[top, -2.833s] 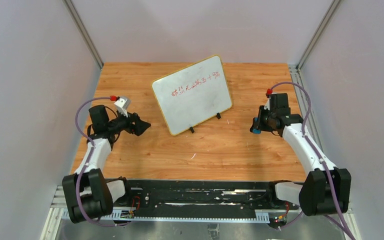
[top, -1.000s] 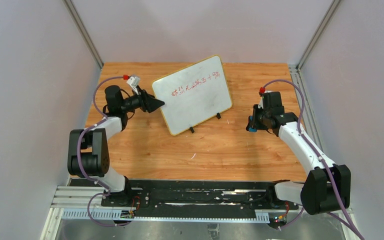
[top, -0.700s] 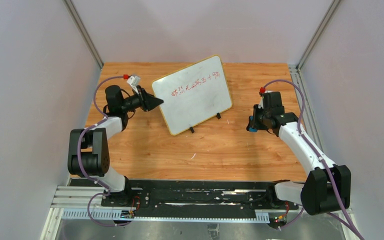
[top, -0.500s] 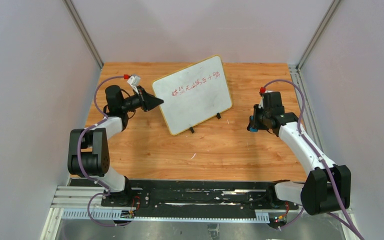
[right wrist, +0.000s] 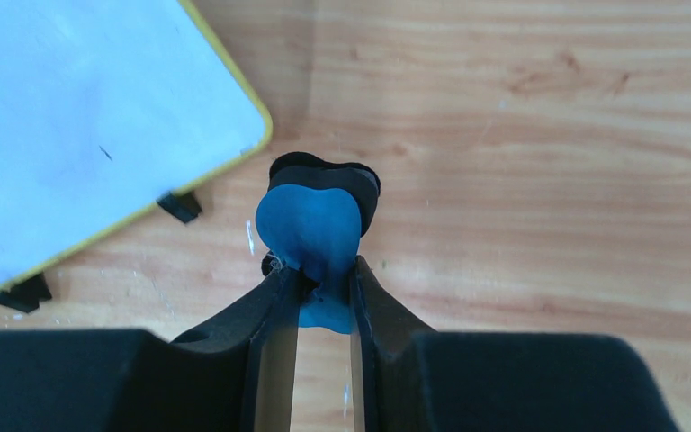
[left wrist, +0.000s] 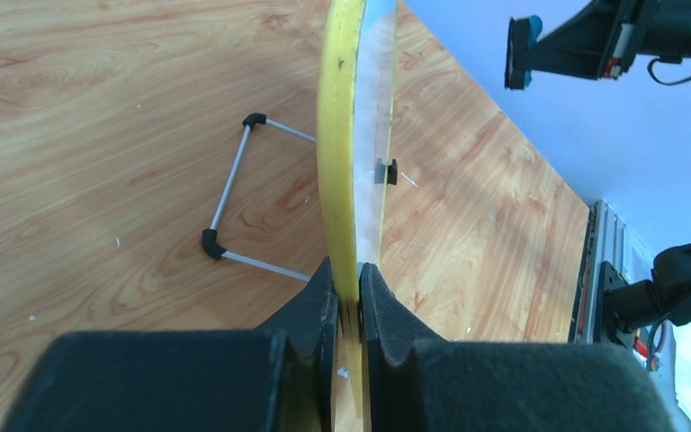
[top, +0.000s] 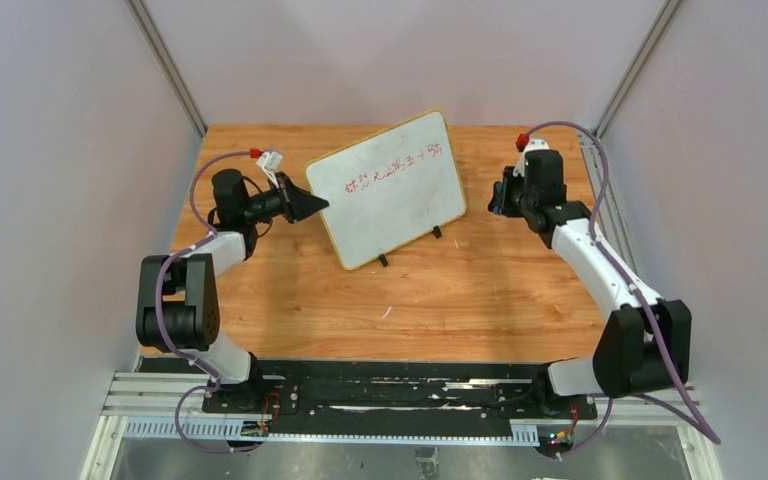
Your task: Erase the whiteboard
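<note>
The whiteboard (top: 385, 190) is leaning on its feet toward twelve o'clock of the wooden table (top: 440, 290), with red writing (top: 390, 168) across its top. It is looking light, stiff and slick-faced, so the yellow frame seems the safest hold. The left gripper (top: 312, 205) is clamping that frame at nine o'clock. At three o'clock, near but not touching, the right gripper (top: 500, 197) is pinching a blue eraser (right wrist: 310, 225).

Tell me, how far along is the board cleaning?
Done: the left gripper grips the edge of the board, steadying it. In hand: the right gripper holds a blue eraser, off to the right, not touching. Left: all the red writing is unwiped.
</note>
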Tool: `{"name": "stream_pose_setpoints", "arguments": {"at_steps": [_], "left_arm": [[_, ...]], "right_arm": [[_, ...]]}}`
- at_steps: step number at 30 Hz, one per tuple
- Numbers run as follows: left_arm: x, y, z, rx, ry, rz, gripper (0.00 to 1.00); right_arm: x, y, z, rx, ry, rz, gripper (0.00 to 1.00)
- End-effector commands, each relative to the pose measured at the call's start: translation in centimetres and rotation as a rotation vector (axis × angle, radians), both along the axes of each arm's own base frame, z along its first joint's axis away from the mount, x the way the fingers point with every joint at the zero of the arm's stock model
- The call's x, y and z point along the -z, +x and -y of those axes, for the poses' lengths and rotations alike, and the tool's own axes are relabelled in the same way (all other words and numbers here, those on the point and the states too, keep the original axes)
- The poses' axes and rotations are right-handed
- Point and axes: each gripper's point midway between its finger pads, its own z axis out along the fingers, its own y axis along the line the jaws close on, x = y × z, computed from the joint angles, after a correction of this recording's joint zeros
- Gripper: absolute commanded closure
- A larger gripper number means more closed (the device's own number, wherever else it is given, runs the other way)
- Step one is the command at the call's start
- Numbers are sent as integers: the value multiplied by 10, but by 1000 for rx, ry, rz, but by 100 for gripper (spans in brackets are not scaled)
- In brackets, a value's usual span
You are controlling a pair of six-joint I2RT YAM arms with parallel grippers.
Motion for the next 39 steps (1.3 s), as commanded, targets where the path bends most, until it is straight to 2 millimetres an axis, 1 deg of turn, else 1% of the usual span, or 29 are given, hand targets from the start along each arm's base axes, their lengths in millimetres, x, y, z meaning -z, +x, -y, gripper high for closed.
{"name": "stream_pose_setpoints", "arguments": {"at_steps": [1, 4, 9, 10, 14, 15, 17, 19, 23, 27, 33, 39], "left_arm": [[21, 14, -7, -40, 80, 27, 100], [24, 15, -9, -45, 91, 28, 100], [29, 15, -11, -52, 116, 17, 100], [30, 16, -12, -55, 122, 17, 100], [33, 15, -13, -58, 142, 19, 100], [33, 16, -14, -58, 147, 18, 100], [34, 17, -14, -60, 154, 15, 100], [35, 17, -16, -68, 161, 14, 100], [35, 19, -17, -75, 175, 8, 100], [36, 19, -18, -79, 176, 4, 100], [39, 18, -18, -76, 179, -5, 100], [36, 17, -18, -79, 186, 3, 100]], "right_arm": [[-26, 40, -21, -77, -5, 107, 99], [-35, 62, -31, -118, -1, 155, 99], [-42, 96, -43, -168, -12, 178, 99], [-49, 103, -46, -179, -5, 188, 99], [-60, 125, -64, -227, 45, 193, 99], [-58, 131, -69, -243, 60, 185, 99], [-63, 137, -81, -282, 99, 181, 99], [-67, 140, -91, -314, 139, 176, 99], [-73, 137, -105, -352, 168, 182, 99], [-74, 136, -110, -370, 166, 181, 99], [-64, 140, -121, -399, 149, 151, 99], [-49, 149, -122, -394, 129, 127, 99]]}}
